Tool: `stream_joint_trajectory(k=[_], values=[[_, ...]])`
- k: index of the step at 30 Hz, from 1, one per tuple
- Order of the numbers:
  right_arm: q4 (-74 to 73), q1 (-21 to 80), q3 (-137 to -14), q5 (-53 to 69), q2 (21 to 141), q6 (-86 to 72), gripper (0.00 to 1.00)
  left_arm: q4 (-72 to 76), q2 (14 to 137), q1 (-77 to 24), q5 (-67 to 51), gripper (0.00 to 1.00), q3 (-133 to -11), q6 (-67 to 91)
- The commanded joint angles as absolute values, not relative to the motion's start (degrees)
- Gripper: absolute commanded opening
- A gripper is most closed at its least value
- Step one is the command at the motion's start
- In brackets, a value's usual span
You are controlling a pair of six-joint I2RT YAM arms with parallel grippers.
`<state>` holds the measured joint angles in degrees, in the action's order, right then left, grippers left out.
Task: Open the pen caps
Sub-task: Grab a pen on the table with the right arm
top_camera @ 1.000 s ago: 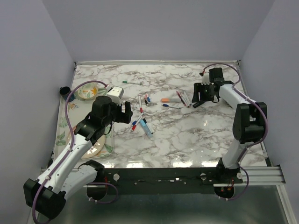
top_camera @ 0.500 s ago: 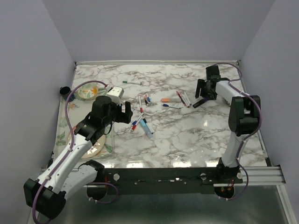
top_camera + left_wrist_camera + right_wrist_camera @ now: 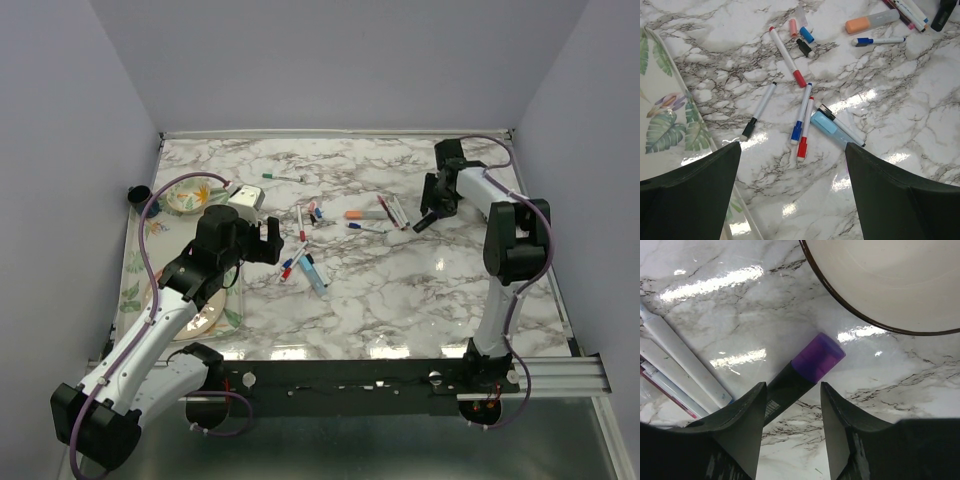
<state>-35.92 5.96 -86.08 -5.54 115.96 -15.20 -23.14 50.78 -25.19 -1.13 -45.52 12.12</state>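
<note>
Desk [image 3: 400, 290] of grey-veined white marble fills the top view, with the two arms rising from its near edge. A leaf-printed tray [image 3: 665, 115] lies along the 9 o'clock side. In the right wrist view a white bowl [image 3: 890, 280] with a dark rim sits at 1 o'clock. The left pincer [image 3: 270, 243] hangs above the desk at about 9 o'clock from the centre, its jaws spread wide and holding nothing. The right pincer [image 3: 792, 385], out at 2 o'clock, stands partly open astride a black marker [image 3: 786, 386] lying on the desk. Marble shows between the barrel and one finger, so nothing is clamped. The marker's purple cap [image 3: 818, 357] is on and points toward 1 o'clock, close to the bowl but apart from it. Thin pens [image 3: 785, 57] lie scattered near the centre. The pen caps [image 3: 799, 78] mostly sit on them, in red, blue and black. Three stubby loose ones, pink [image 3: 793, 27], blue [image 3: 807, 34] and black [image 3: 803, 47], lie together at 12 o'clock of that group.
</note>
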Motion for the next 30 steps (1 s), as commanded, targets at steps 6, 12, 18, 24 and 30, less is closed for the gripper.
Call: stream_joint_trajectory(k=[6,12,18,24,30], values=[[-43.4,6.2,-88.9,-6.9,118.4,-15.2,0.52,-21.7,49.6,-24.8,-2.4,0.94,-45.8,11.6],[-46.5,6.3,-91.7,-4.4,120.1,-14.8,0.56,-21.6,49.6,-24.7,-2.4,0.94,-45.8,11.6],[-48.1,6.5,-91.2,-5.1,120.0,-14.0,0.55,-21.7,49.4,-24.7,-2.2,0.94,-45.8,11.6],[-51.7,6.5,-90.5,-2.5,120.1,-12.6,0.4,-21.7,49.2,-24.6,-2.4,0.94,-45.6,11.6],[-51.8,6.4,-87.7,-2.5,118.9,-11.5,0.37,-21.6,48.9,-24.6,-2.3,0.94,-45.5,11.6]])
